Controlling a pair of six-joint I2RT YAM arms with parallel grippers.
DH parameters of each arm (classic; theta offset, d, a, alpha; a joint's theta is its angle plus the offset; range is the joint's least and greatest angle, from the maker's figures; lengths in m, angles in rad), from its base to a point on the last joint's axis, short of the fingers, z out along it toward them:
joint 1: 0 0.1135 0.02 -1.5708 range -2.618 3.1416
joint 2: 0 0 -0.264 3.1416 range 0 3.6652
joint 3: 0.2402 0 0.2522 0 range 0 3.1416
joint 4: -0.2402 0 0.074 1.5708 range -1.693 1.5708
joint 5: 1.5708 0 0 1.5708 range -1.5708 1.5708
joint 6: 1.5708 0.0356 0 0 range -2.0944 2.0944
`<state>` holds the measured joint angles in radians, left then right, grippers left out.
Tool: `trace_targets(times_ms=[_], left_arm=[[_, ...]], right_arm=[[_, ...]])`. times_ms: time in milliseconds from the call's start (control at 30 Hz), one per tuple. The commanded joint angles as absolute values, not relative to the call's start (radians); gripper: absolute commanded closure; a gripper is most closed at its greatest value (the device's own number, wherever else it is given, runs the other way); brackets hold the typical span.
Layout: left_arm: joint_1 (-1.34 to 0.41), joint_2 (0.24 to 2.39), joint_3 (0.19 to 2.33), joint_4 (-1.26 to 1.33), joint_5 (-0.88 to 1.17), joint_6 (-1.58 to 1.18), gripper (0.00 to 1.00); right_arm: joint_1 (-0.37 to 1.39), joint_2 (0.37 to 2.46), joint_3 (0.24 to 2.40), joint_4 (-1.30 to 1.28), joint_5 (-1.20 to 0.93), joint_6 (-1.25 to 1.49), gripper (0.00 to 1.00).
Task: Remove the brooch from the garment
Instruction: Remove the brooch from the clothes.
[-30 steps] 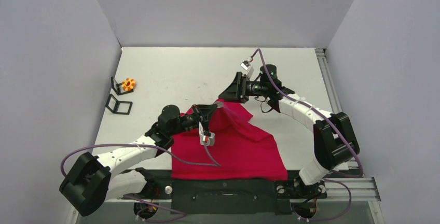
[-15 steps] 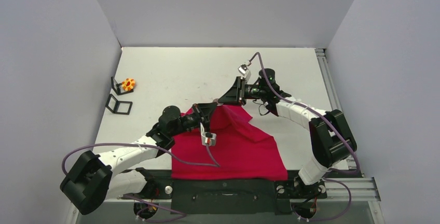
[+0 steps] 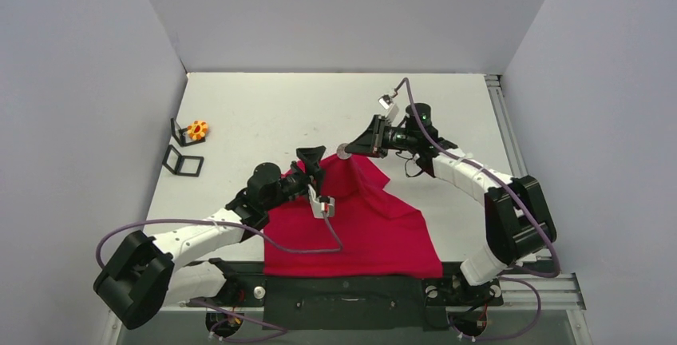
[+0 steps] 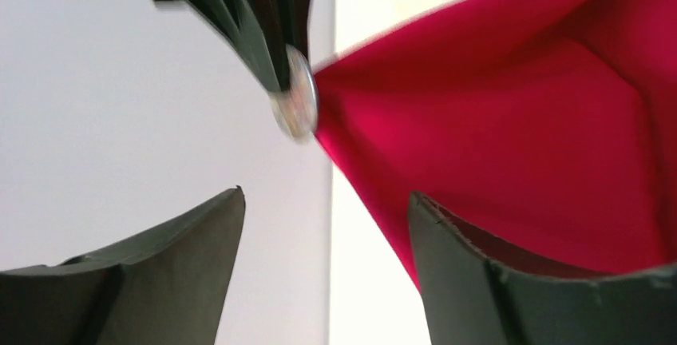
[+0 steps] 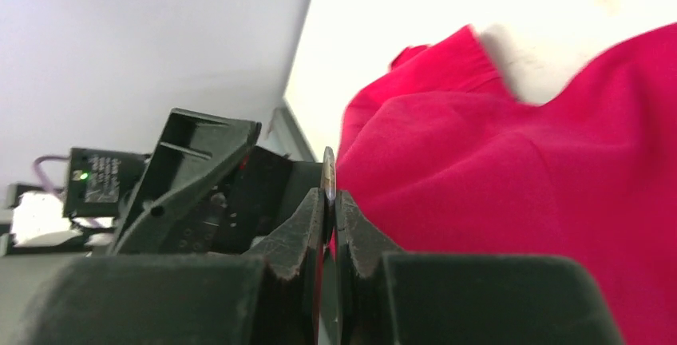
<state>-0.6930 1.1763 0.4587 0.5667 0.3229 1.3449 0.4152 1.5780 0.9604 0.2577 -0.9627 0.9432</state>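
Observation:
The red garment (image 3: 359, 225) lies on the table in front of the arm bases, one corner drawn up into a peak (image 4: 511, 121). At the tip of that peak sits the brooch (image 3: 343, 152), a small round silver disc (image 4: 295, 105), touching the cloth. My right gripper (image 3: 348, 150) is shut on the disc's edge (image 5: 328, 173), with its fingers (image 4: 255, 33) reaching in from the right. My left gripper (image 4: 323, 197) stands open just left of the peak (image 3: 310, 157), with nothing between its fingers and the cloth beside its right finger.
An orange flower-shaped piece (image 3: 196, 129) and two small black frames (image 3: 182, 161) lie at the table's left edge. Grey walls close in the left, back and right. A metal rail (image 3: 503, 113) runs down the right side.
My left gripper has opened, let go of the cloth and drawn back slightly. My right gripper has shut on the brooch and holds the cloth's peak up.

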Motion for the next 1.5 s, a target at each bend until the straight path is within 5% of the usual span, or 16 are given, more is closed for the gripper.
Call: trace_targets(times_ms=[0, 133, 367, 600, 1067, 1467], left_arm=[[-0.666, 1.086, 0.55, 0.348, 0.203, 1.07, 0.22], [-0.573, 1.101, 0.776, -0.135, 0.301, 0.645, 0.13], [-0.294, 1.326, 1.02, -0.417, 0.469, -0.266, 0.09], [-0.187, 1.48, 0.976, -0.23, 0.844, -0.838, 0.28], [-0.25, 1.55, 0.982, -0.022, 0.874, -1.001, 0.49], [-0.331, 1.65, 1.112, -0.086, 0.898, -0.966, 0.49]], right_arm=[[0.389, 1.482, 1.035, 0.116, -0.764, 0.682, 1.0], [0.437, 1.448, 1.018, 0.055, -0.592, 0.505, 1.0], [0.659, 1.315, 0.885, 0.096, -0.116, 0.232, 1.0], [0.899, 1.283, 0.782, 0.252, 0.286, -0.058, 1.0], [1.044, 1.375, 0.801, 0.324, 0.377, -0.216, 1.0], [1.046, 1.434, 0.867, 0.32, 0.351, -0.227, 1.0]])
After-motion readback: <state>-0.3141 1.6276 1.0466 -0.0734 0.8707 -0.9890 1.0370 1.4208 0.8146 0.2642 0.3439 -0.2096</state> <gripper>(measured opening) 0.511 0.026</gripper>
